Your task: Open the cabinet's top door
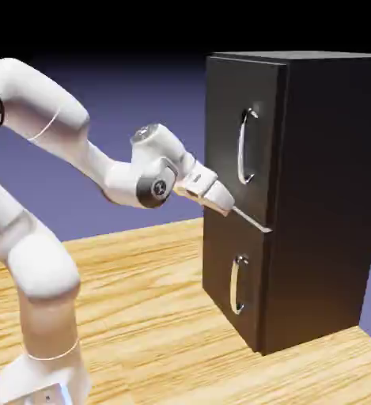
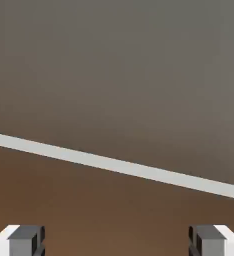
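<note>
No legible text, label, brand, number or sign in either view. On the dark round joint cap (image 1: 156, 190) of the white arm (image 1: 52, 103), in the exterior view, just a small pale mark, too small to read. On the arm's base (image 1: 46, 384), at the picture's bottom edge, only tiny dark specks, likewise unreadable.

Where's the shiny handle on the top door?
In the exterior view, the handle is on the right, above the pale strip between the doors.
</note>
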